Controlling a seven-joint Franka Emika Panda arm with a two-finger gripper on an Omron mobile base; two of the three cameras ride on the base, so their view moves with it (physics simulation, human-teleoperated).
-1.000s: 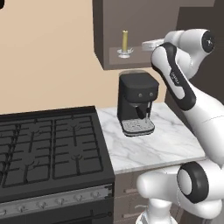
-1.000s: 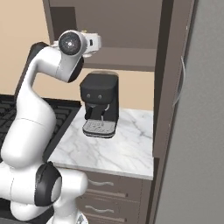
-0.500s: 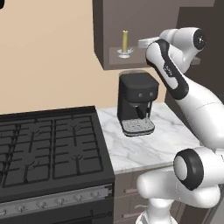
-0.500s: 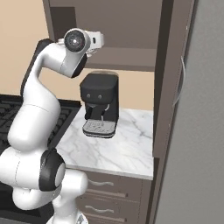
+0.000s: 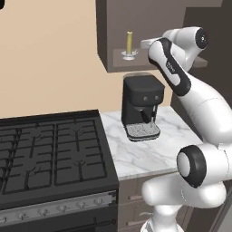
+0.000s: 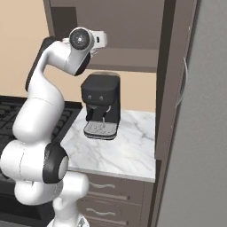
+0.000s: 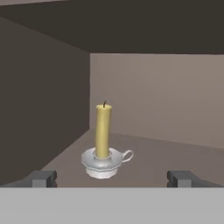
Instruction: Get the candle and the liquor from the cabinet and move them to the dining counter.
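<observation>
The arm has swung nearer the cabinet (image 5: 113, 54), where the candle (image 7: 103, 131) stands; claw (image 7: 111, 178) spread.

Home kitchen, rendered. Black gas stove (image 5: 50, 158) with burner grates beside small marble counter (image 5: 149, 154); black coffee machine (image 5: 142, 106) standing on it. Brown drawers (image 6: 111, 195) below. Dark brown wall cabinet (image 5: 113, 36) above, door (image 6: 170, 80) open, silver handle. Beige wall behind.

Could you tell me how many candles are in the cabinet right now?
1: the candle stands upright in its dish holder on the cabinet shelf, ahead of the open gripper. The arm may hide others.
</observation>
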